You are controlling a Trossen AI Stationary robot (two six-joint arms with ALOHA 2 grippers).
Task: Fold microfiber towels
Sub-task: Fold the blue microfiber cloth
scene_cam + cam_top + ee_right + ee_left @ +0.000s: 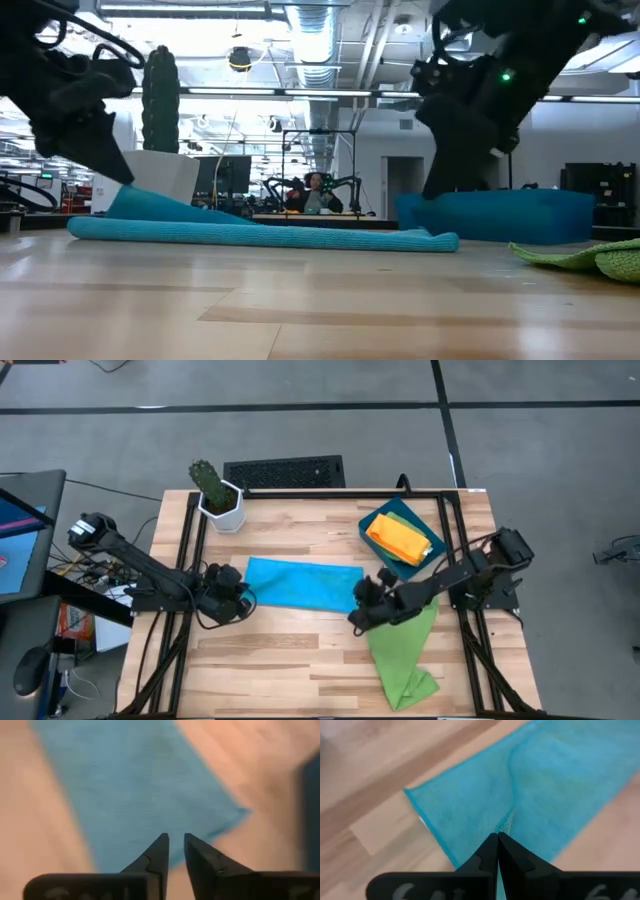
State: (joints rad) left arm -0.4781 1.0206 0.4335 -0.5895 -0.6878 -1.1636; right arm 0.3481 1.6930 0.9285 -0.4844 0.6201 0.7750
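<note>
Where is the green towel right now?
In the high view the green towel lies crumpled at the table's front right, under the right arm, just right of the blue towel.

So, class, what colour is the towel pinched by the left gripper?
Bright blue towel, clearest in the high view.

Left claw (pixel 497 836) pinched closed; right claw (pixel 176 838) seemingly ajar.

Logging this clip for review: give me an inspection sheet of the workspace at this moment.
Surface: wooden table, bare at the front.
Job's things: blue towel flat mid-table; green towel front right; orange and green towels in the tray.
Clutter: potted cactus, black grille.
Grippers: left claw shut on the blue towel; right claw slightly open over its other end.
Cables: beside the left arm's base.
Surroundings: person seated far behind.
</note>
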